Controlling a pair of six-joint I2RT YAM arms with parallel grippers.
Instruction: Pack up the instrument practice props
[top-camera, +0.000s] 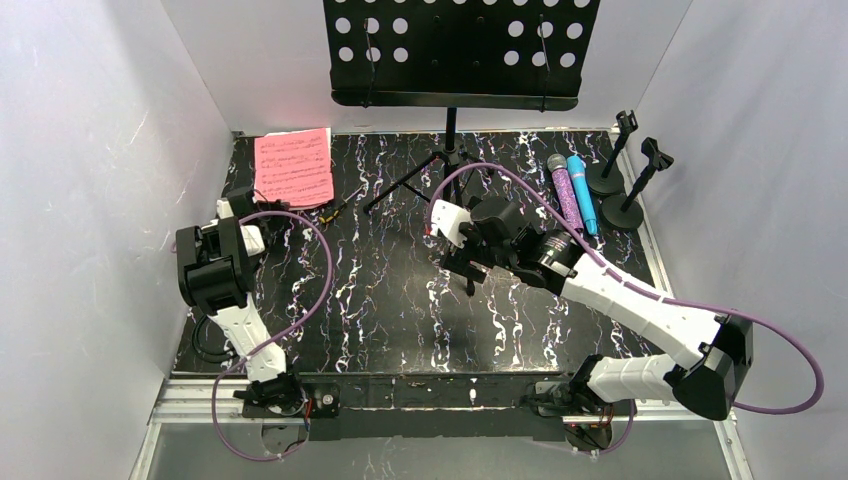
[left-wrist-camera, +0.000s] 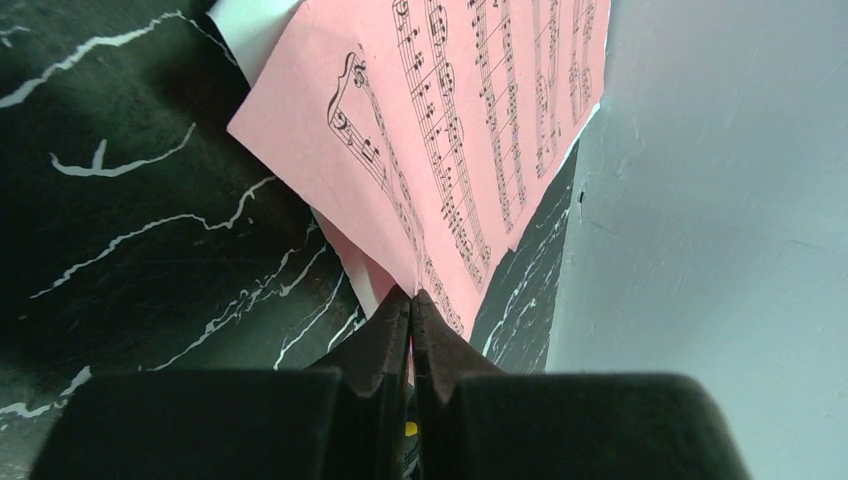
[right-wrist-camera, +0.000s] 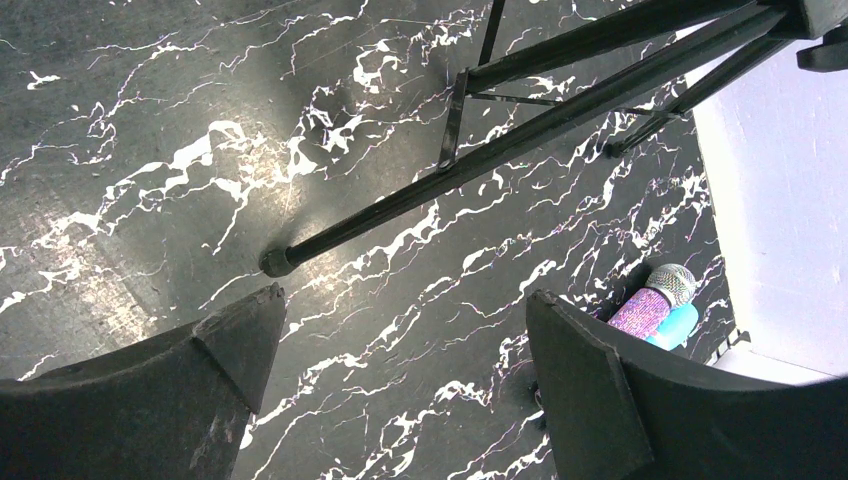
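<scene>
My left fingers (left-wrist-camera: 380, 350) clench the edge of the pink music sheet (left-wrist-camera: 470, 120), at the far-left corner of the tabletop (left-wrist-camera: 130, 230); my right fingers (right-wrist-camera: 590, 400) hang spread, empty; risk: the thin paper may tear or slip, the pinch being shallow.

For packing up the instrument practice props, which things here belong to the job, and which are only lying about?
Belong to the job: music sheets, blue microphone, purple glitter microphone, two mic holders, tall music stand.
Only lying about: yellow-and-black screwdriver, black cable.
</scene>
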